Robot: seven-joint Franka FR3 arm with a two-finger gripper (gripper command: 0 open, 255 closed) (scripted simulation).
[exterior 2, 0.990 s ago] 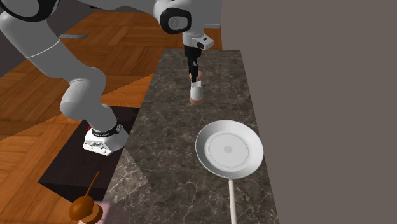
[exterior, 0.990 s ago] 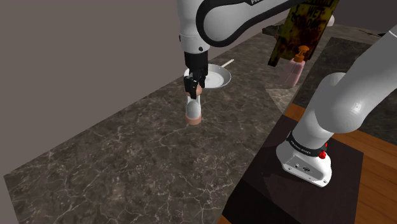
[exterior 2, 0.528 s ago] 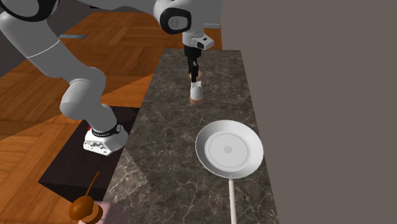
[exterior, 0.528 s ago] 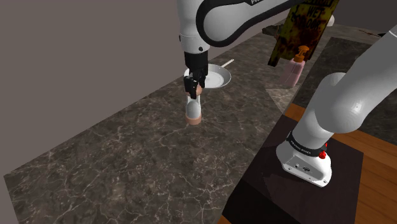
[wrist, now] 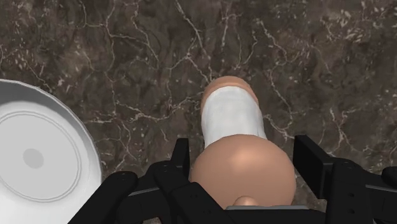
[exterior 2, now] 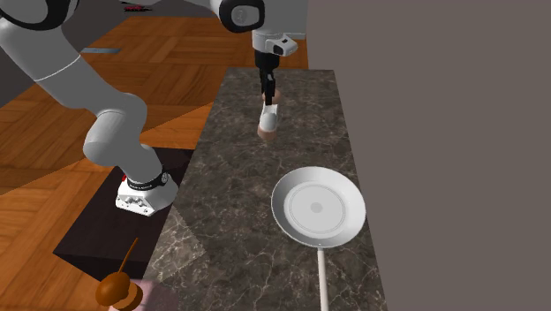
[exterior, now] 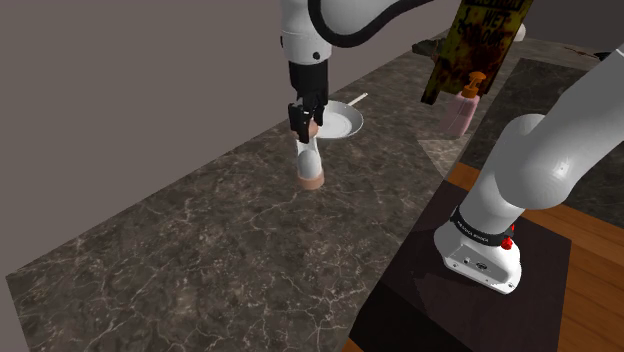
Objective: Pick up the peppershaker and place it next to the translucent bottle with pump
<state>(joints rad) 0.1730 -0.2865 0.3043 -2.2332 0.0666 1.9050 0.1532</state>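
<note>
1. Well, the black gripper [exterior: 305, 118] hangs from the white arm over the dark marble counter [exterior: 200, 240] and points down at it.
2. Its two fingers [wrist: 180, 159] are closed in on the round tan head of the pepper shaker [exterior: 311, 160]. One finger presses on each side, so the hand pinches the shaker and stands open only as far as this head is wide.
3. The shaker has a white body and a tan foot. It hangs under the fingers, a little tilted in the second exterior view. The foot seems to be just above the stone, but I cannot say surely that it is free of it.
4. A white frying pan [exterior: 342, 122] with a long thin handle lies on the counter near the shaker, not touching it.
5. The pinkish translucent pump bottle [exterior: 463, 110], with a brown-orange pump on top, stands well apart from the shaker, toward the shoulder view's right. It is just in front of a tall yellow and dark printed carton [exterior: 478, 40].
</note>
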